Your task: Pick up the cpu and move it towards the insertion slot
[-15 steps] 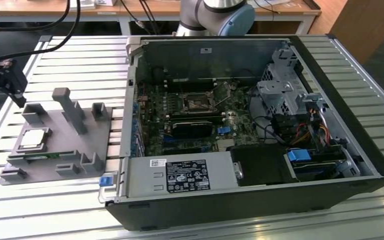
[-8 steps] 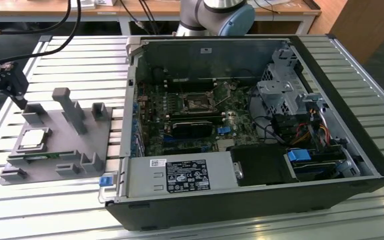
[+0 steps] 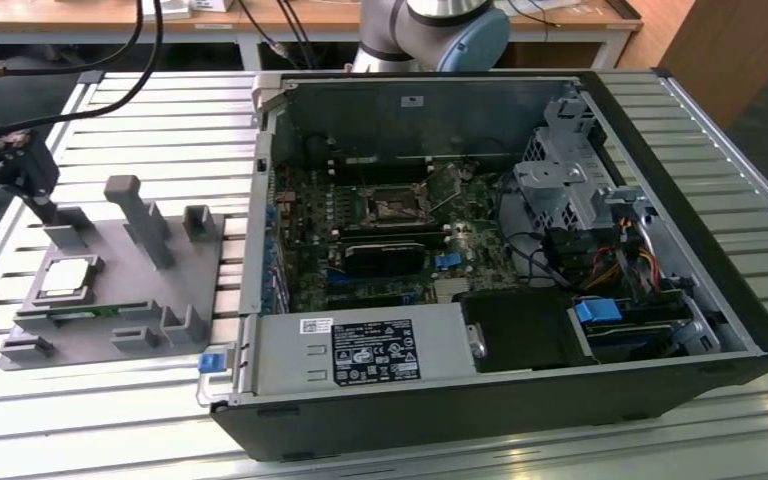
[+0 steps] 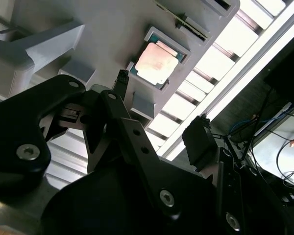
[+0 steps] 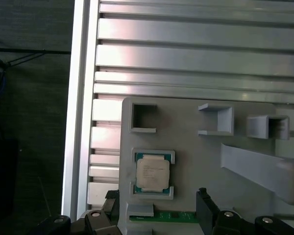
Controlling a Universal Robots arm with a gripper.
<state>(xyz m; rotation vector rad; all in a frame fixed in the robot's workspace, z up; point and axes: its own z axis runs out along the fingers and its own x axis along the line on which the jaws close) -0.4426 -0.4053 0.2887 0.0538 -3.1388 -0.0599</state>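
The cpu (image 3: 67,278) is a small silvery square chip lying flat in a recess of the grey plastic fixture (image 3: 117,330) at the exterior view's left. It shows in both wrist views (image 4: 154,63) (image 5: 153,175). My black gripper (image 3: 40,195) hangs above the fixture's far end, short of the chip. In both wrist views the gripper (image 5: 158,200) (image 4: 161,110) is open, its fingers (image 5: 203,200) spread wider than the chip, with nothing between them. The insertion slot (image 3: 394,205) is a dark square socket with a metal frame on the motherboard inside the open case.
The open computer case (image 3: 704,250) fills the exterior view's right, with a power supply (image 3: 357,352) at its front. Tall grey posts (image 3: 137,215) rise from the fixture near the gripper. A green memory stick (image 5: 161,216) lies beside the chip. The slatted metal table's edge (image 5: 78,98) is close.
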